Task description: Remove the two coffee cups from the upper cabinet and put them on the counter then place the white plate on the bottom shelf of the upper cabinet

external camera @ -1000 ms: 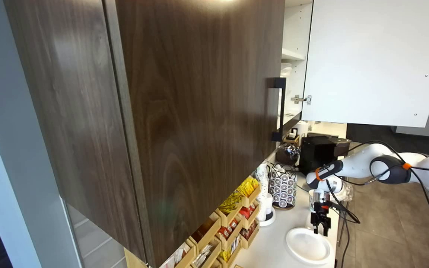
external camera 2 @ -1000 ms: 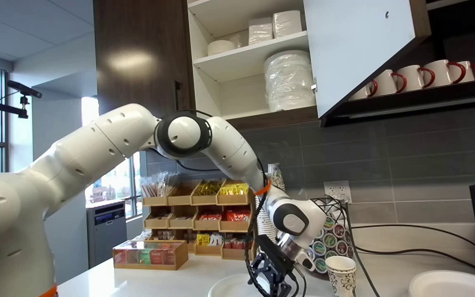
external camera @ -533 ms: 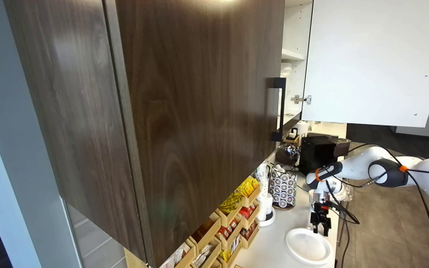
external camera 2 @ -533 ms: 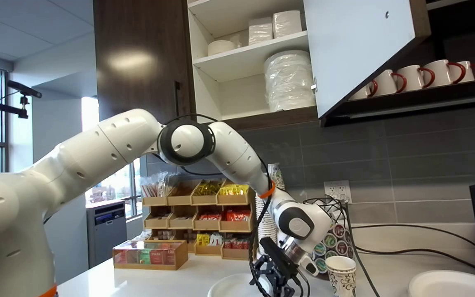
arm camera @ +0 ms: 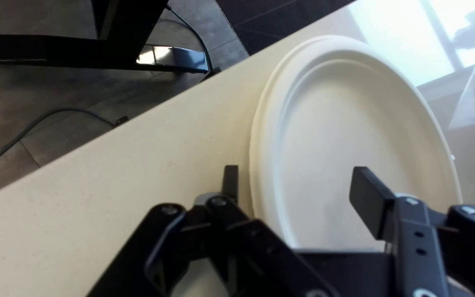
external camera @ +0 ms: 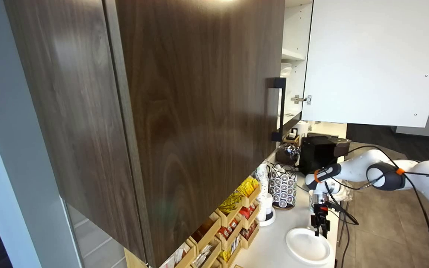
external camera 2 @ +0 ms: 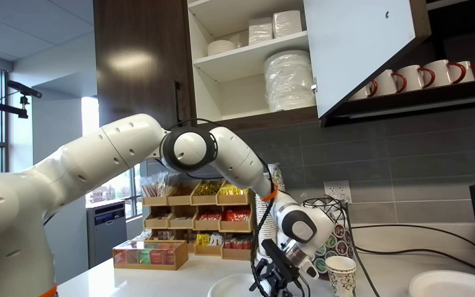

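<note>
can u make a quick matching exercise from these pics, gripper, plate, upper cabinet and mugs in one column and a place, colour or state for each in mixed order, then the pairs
Column one
1. gripper
2. white plate nearest the gripper
3. upper cabinet
4. row of mugs

Column two
a. has a wrapped stack inside
b. jaws apart
c. white and red
d. on the counter

Pairs: 1-b, 2-d, 3-a, 4-c

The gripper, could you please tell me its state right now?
Gripper: open, holding nothing; jaws apart, the rim of the white plate showing between them in the wrist view.
</note>
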{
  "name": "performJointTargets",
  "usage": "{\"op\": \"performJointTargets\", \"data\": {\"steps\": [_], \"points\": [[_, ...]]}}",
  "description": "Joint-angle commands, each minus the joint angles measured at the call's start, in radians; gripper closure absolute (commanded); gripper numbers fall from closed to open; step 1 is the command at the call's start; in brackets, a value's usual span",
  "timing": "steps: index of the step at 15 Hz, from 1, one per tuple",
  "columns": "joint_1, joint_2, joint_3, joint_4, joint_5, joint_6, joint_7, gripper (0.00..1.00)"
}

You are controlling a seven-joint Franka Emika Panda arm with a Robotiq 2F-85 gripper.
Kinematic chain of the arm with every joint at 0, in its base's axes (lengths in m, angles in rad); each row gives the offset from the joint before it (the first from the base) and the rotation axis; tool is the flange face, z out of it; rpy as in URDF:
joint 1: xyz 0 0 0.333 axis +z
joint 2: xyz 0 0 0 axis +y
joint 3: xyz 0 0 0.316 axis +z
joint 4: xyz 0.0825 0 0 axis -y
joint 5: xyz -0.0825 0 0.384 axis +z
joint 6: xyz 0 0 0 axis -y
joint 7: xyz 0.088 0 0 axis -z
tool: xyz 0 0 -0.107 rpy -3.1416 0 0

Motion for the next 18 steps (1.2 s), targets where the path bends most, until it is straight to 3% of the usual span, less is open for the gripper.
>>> {"op": "performJointTargets", "data": {"steps": [1,5,7,9,12,18], "points": [[-0.009,0.053,0.009,0.067,-0.015,-0.047,0.011,0.59],[-0.015,0.078,0.011,0.095,-0.014,-0.069,0.008,0.90],[-0.024,0.087,0.019,0.108,-0.009,-0.092,-0.007,0.99],[-0.036,0.082,0.030,0.116,0.000,-0.123,-0.032,0.96],[-0.061,0.050,0.045,0.107,0.014,-0.153,-0.087,1.00],[-0.099,-0.073,0.059,0.018,0.042,-0.145,-0.196,0.99]]}}
